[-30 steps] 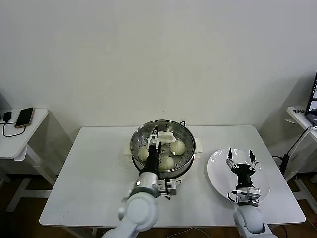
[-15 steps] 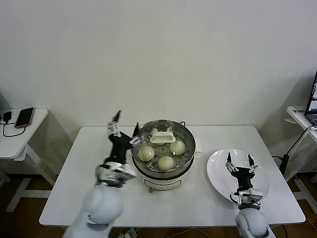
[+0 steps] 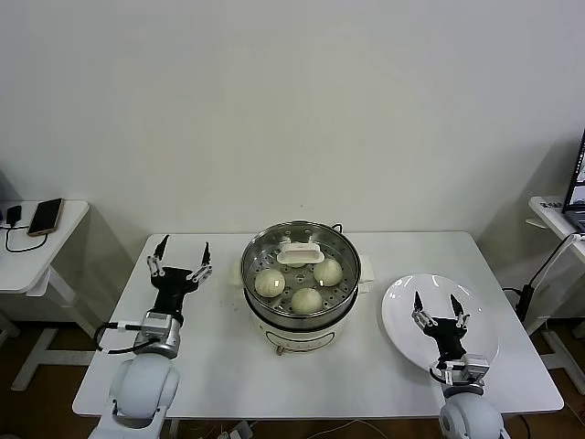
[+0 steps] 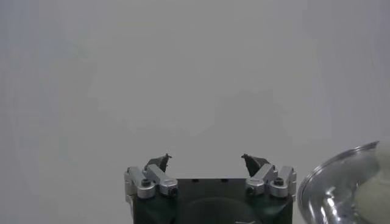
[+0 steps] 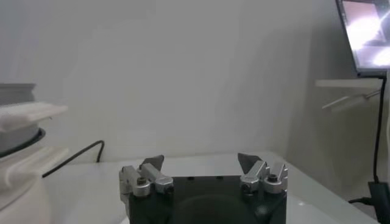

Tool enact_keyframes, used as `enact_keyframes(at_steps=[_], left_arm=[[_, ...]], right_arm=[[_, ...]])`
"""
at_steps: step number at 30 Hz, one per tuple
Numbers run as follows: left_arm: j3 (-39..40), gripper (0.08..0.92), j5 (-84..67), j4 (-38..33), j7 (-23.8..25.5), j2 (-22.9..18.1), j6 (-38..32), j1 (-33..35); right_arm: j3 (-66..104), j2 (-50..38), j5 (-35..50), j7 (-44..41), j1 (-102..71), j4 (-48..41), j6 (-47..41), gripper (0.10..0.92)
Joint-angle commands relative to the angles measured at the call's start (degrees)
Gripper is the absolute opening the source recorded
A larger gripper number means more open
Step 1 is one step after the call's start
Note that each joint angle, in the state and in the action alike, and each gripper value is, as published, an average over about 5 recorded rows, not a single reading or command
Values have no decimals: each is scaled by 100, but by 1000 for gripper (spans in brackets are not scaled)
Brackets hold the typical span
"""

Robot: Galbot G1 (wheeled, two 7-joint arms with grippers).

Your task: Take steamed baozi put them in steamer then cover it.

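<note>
Glass cover [image 3: 300, 252] sits on steamer [image 3: 302, 315], three baozi [image 3: 270, 283] visible inside. Left gripper [image 3: 181, 258] and right gripper [image 3: 436, 305] both spread wide, empty, the right one over white plate [image 3: 399, 331].

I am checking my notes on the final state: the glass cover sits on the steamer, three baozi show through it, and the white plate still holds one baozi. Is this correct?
Not quite. The head view shows the white plate empty, holding no baozi. The rest stands: the glass cover sits on the steamer, and three baozi show through it.
</note>
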Motion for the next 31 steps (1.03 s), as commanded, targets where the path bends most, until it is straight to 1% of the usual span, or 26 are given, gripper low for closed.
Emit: enact_keyframes(at_steps=[1, 10, 17, 25, 31], left_arm=[[-419, 823, -878, 422, 93, 22, -900, 403], [-317, 823, -643, 287, 146, 25, -1124, 701], [-299, 823, -588, -13, 98, 58, -1278, 1079], [-290, 823, -597, 118, 83, 210, -1195, 936], [-320, 823, -579, 119, 117, 247, -1030, 964]], right_arm=[[-18, -50, 42, -102, -95, 95, -75, 823], [-29, -80, -21, -127, -203, 140, -9, 823], [-55, -119, -46, -91, -248, 233, -30, 823], [-83, -139, -74, -55, -261, 345, -64, 823], [-80, -95, -108, -67, -250, 346, -40, 823]])
